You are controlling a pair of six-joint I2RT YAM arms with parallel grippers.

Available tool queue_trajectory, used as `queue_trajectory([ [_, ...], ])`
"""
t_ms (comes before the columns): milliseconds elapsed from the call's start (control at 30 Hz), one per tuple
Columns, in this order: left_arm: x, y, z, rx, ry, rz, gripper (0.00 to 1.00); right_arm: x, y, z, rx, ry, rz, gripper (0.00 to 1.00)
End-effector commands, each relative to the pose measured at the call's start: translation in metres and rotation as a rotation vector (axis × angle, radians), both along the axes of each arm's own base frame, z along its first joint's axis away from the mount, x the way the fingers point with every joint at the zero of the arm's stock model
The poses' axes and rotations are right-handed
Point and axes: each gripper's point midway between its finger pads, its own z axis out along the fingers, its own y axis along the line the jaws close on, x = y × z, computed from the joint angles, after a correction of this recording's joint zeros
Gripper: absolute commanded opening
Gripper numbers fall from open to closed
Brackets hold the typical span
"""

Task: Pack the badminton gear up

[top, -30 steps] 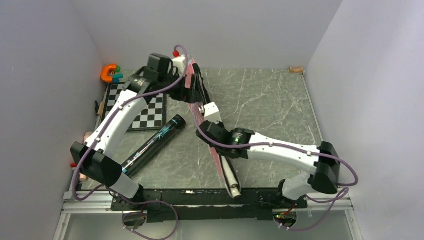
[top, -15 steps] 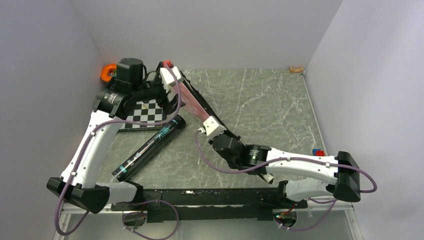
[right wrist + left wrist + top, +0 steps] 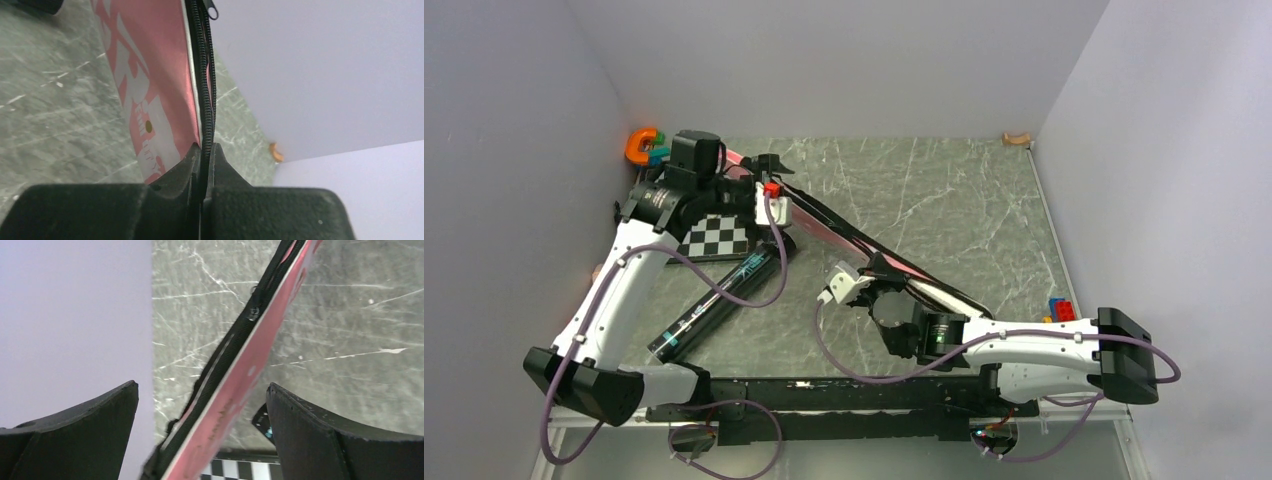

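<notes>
Pink bag (image 3: 240, 385) is seen stretched on edge above the table (image 3: 984, 200), its black zipper edge pinched tight in the right gripper (image 3: 205, 150). Left gripper (image 3: 202, 387) is spread wide, the bag passing ungripped between its fingers. Black tube (image 3: 724, 290) is seen lying beside the chessboard (image 3: 719, 235).

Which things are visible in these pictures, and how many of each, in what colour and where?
racket bag: one, pink with black zip, held up diagonally above the table's middle
tube: one, black, near left, beside the chessboard
chessboard: one, black and white, far left
U-shaped toy: one, orange, far left corner
wooden piece: one, light brown, far right corner
blocks: a small cluster, red, blue, yellow, right edge
table: one, grey marble pattern
left gripper: one, black, open, astride the bag's far end
right gripper: one, black, shut on the bag's zip edge
</notes>
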Motion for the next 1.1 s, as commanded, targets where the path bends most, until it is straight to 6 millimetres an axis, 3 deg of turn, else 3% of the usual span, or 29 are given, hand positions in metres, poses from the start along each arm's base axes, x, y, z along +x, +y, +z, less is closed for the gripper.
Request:
queue_trajectory([
  [0,-0.008,-0.009,0.021,-0.008,-0.115,-0.136,0.99,0.002,-0.012,0.067,0.185,-0.169,-0.087,0.0],
  [267,-0.022,-0.007,-0.019,0.141,-0.078,-0.252,0.99,-0.006,-0.012,0.076,0.185,-0.213,-0.069,0.0],
  [633,0.02,-0.03,-0.006,0.088,-0.178,-0.162,0.95,-0.02,0.005,0.077,0.064,-0.31,-0.029,0.0],
  [900,-0.009,-0.01,-0.053,0.246,-0.063,-0.24,0.94,-0.029,0.014,0.077,0.041,-0.332,-0.001,0.0],
  [1000,-0.003,-0.009,-0.053,0.261,-0.049,-0.222,0.88,-0.032,0.016,0.076,0.034,-0.341,0.005,0.0],
  [1067,0.003,-0.009,-0.047,0.264,-0.044,-0.204,0.74,-0.034,0.017,0.076,0.03,-0.345,0.008,0.0],
])
